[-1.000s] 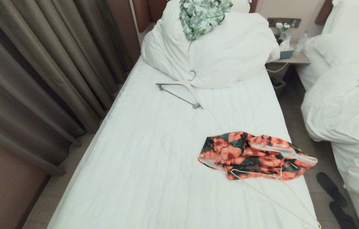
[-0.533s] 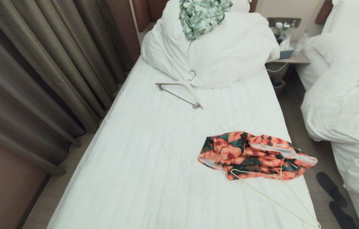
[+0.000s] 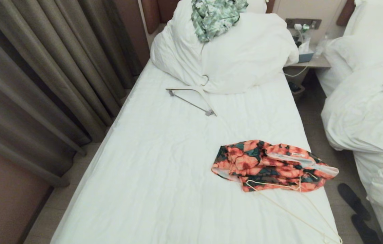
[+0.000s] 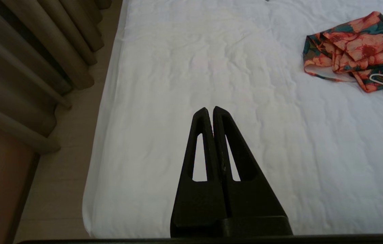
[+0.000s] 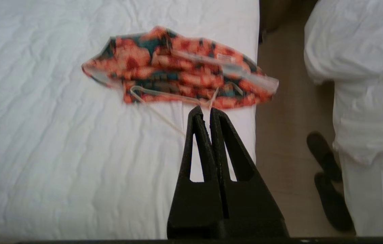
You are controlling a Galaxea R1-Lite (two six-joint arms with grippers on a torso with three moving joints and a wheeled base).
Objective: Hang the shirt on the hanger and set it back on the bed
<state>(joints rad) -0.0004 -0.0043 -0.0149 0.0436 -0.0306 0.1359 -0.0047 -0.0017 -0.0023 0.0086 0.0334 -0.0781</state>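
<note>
Shirt: the shirt (image 3: pixel 272 166) lies crumpled in the lower right of the head view, on the bed (image 3: pixel 164 176) near its right edge, orange-pink flowers up.
Hanger: the hanger (image 3: pixel 289 203), thin cream wire, lies partly on the shirt's near edge; its long wire runs over the sheet toward the lower right corner of the frame. The shirt is not on it.
Left end effector: the left end effector (image 4: pixel 210 110) appears only in the left wrist view, lower centre, above bare sheet, its two black fingers pressed together and holding nothing; the shirt sits well apart in the upper right of that view.
Right end effector: the right end effector (image 5: pixel 204 110) appears in the right wrist view, lower centre, fingers together and empty, the tips pointing toward the hanger's neck and the shirt's near edge.
Pillow: a big white pillow (image 3: pixel 232 57) fills the top centre of the head view.
Other garment: a pale green patterned garment (image 3: pixel 215 17) lies on top of the pillow.
Second hanger: a thicker white hanger (image 3: pixel 193 96) lies just below the pillow.
Surroundings: curtains (image 3: pixel 42 78) on the left, a second bed (image 3: pixel 371 112) on the right, dark slippers (image 3: pixel 356 210) on the floor between the beds.
</note>
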